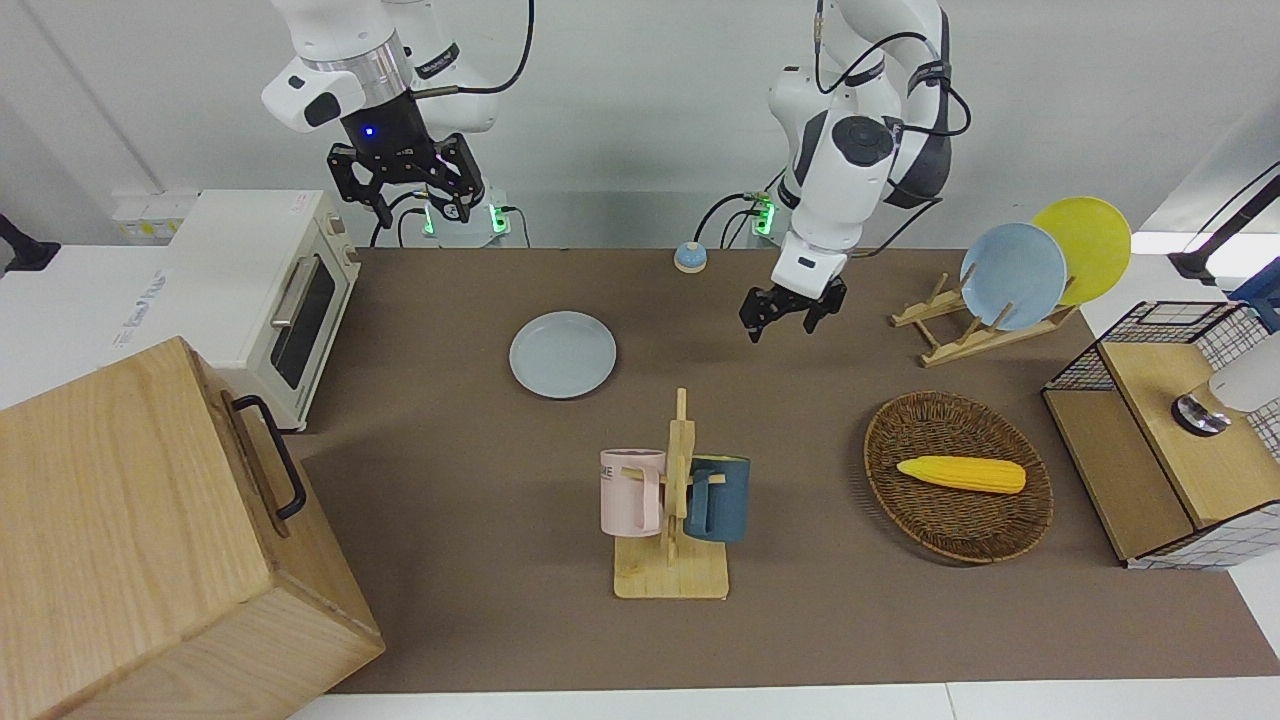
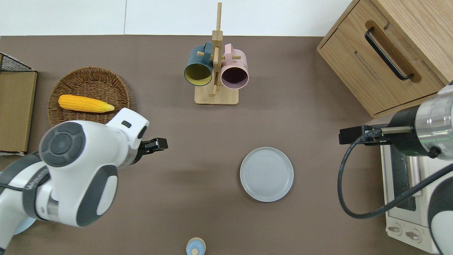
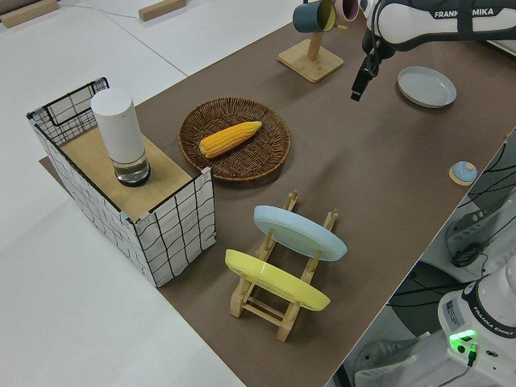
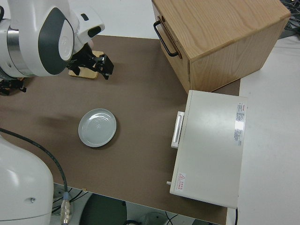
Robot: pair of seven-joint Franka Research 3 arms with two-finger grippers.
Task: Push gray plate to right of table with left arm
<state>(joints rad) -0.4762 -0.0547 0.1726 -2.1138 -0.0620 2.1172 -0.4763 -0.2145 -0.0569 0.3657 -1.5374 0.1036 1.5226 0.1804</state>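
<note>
The gray plate (image 1: 562, 354) lies flat on the brown table (image 1: 450, 520), toward the right arm's end; it also shows in the overhead view (image 2: 266, 174), the left side view (image 3: 426, 85) and the right side view (image 4: 97, 127). My left gripper (image 1: 788, 320) hangs in the air, open and empty. In the overhead view the left gripper (image 2: 157, 144) is over bare mat between the wicker basket (image 2: 88, 106) and the plate, well apart from the plate. My right arm is parked, with its gripper (image 1: 405, 190) open.
A mug rack (image 2: 216, 67) with two mugs stands farther from the robots than the plate. A toaster oven (image 1: 265, 290) and a wooden cabinet (image 1: 150, 540) stand at the right arm's end. A plate rack (image 1: 985, 300), the basket with corn and a wire crate (image 1: 1170, 430) stand at the left arm's end.
</note>
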